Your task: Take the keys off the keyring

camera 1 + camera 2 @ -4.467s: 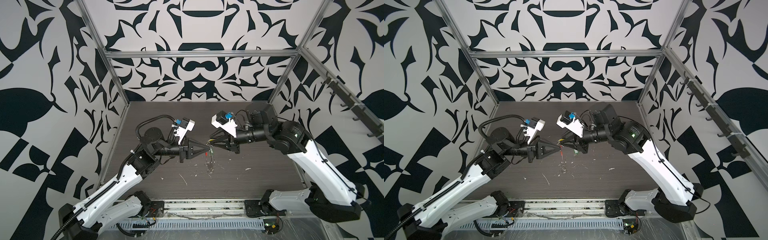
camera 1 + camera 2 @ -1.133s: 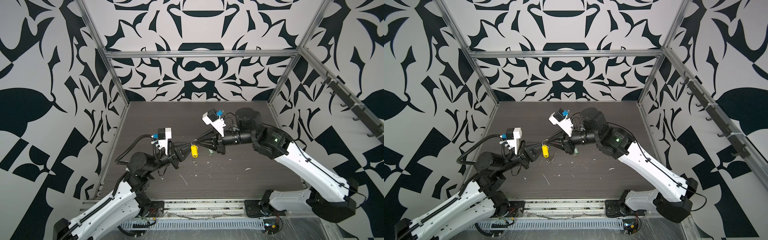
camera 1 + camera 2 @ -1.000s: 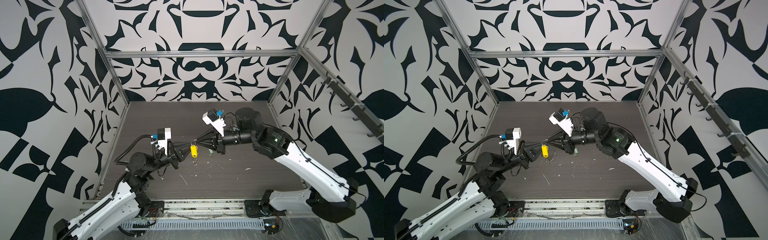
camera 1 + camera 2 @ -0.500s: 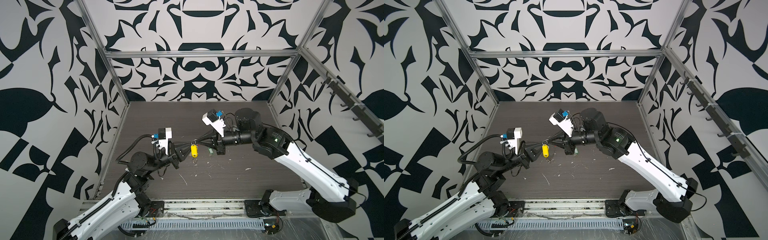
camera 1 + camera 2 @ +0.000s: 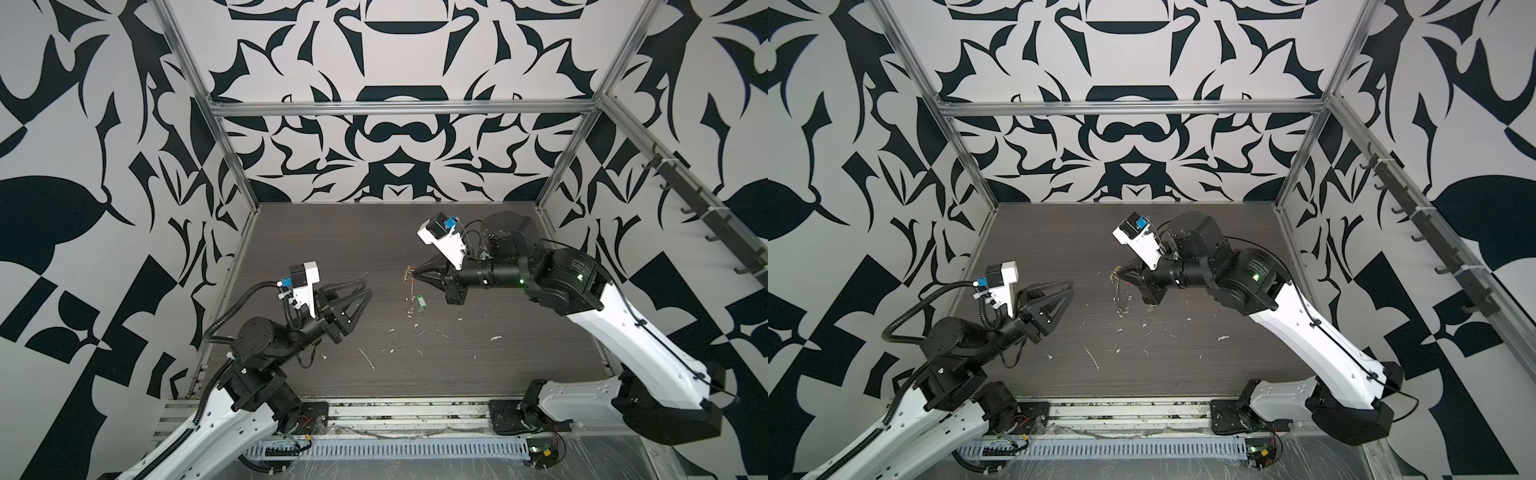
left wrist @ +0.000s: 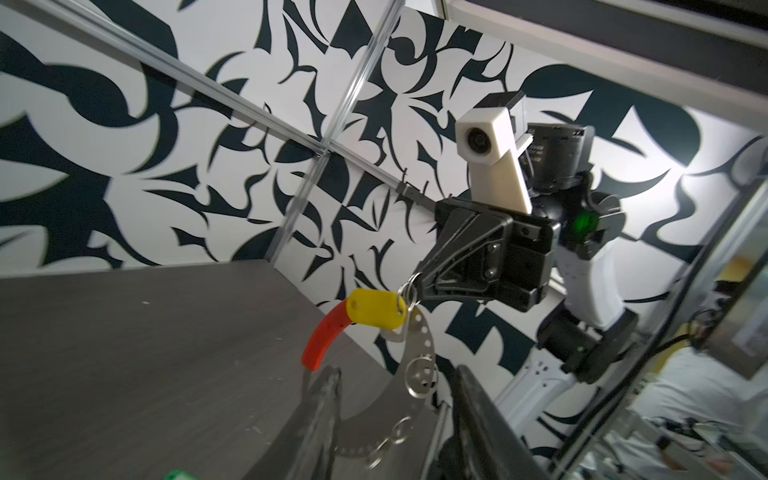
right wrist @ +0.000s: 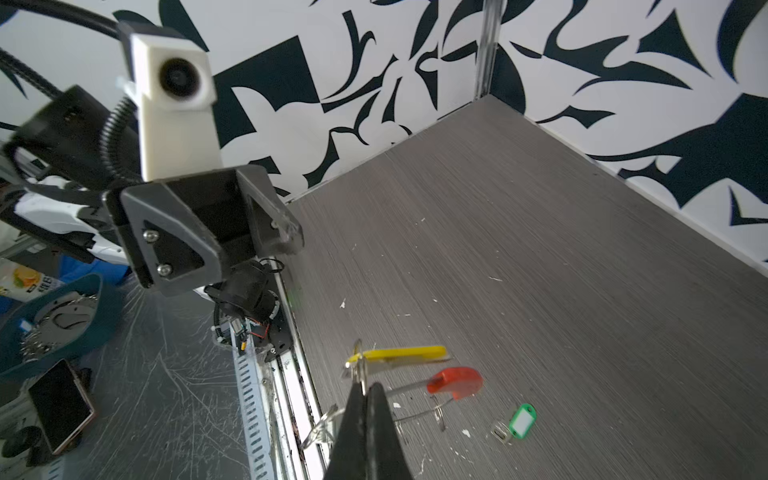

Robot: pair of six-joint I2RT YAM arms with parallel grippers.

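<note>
A: where do the cams sit on this thing?

B: both top views hang high over the table's (image 5: pixel 498 370) front edge, aimed down and toward its back, wide enough for both arms. left wrist cam rides right behind the left gripper (image 6: pixel 395 376), looking across the table at the right arm (image 6: pixel 582 278). right wrist cam faces back over the table from behind the right gripper (image 7: pixel 368 388). both catch the keyring (image 6: pixel 424 349) close up.

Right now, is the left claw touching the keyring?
Apart. In a top view, bare table shows between the open left gripper and the keyring.
</note>
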